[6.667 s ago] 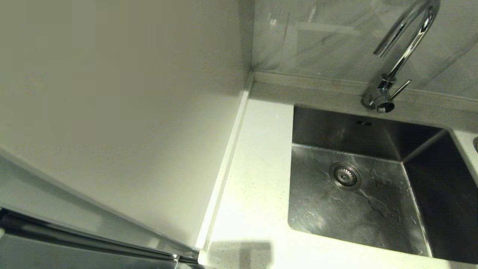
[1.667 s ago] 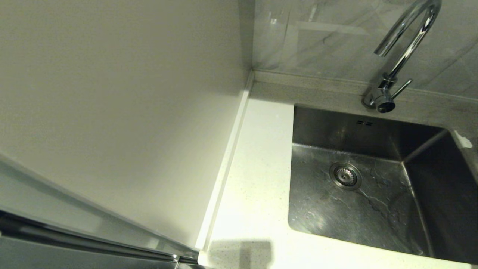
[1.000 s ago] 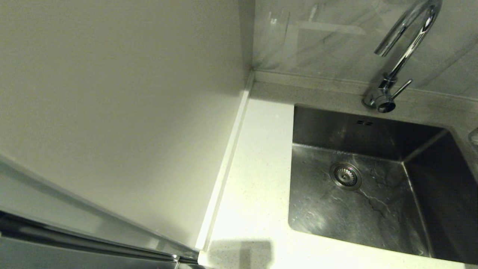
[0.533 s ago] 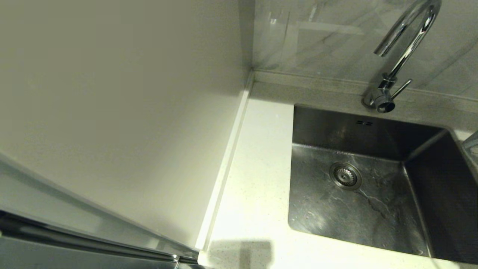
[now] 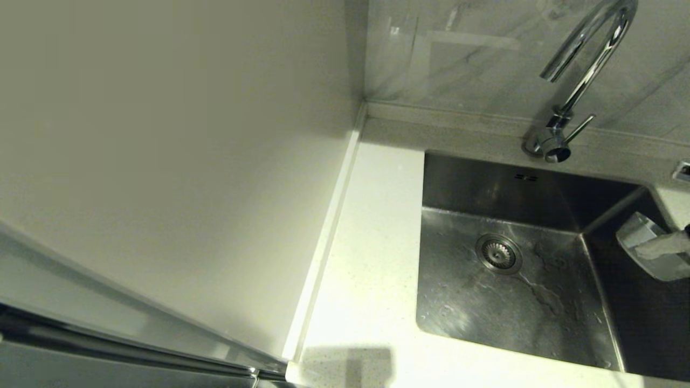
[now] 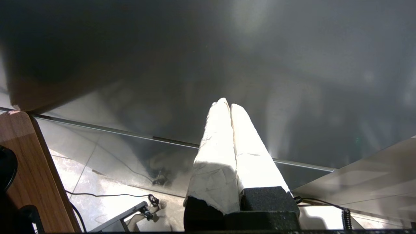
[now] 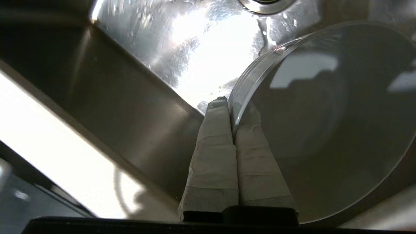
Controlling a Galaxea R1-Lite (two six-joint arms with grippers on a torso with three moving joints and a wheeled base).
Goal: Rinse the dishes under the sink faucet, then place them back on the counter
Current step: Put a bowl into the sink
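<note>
Over the right side of the steel sink [image 5: 517, 302], a pale blue bowl [image 5: 668, 268] hangs tilted on edge. My right gripper [image 5: 647, 249] reaches in from the right edge, shut on the bowl's rim [image 7: 242, 91]. The bowl's hollow inside [image 7: 325, 130] faces the wrist camera, with the sink's wet floor and drain [image 7: 265, 2] beyond it. The drain [image 5: 498, 253] lies to the bowl's left. The chrome faucet [image 5: 585, 59] stands behind the sink; no water runs from it. The pink and yellow bowls are out of view. My left gripper [image 6: 226, 103] is shut and empty, parked low, away from the sink.
White counter [image 5: 372, 242] runs along the sink's left and front. A tall white side panel [image 5: 161, 161] bounds it on the left, grey wall tiles [image 5: 458, 54] behind. The faucet lever [image 5: 581, 128] sticks out to the right. A small object [image 5: 683, 171] shows at the right edge.
My right gripper has carried the pale blue bowl in from the right edge and over the sink's right side; half a second ago only its edge showed. The left arm has not moved.
</note>
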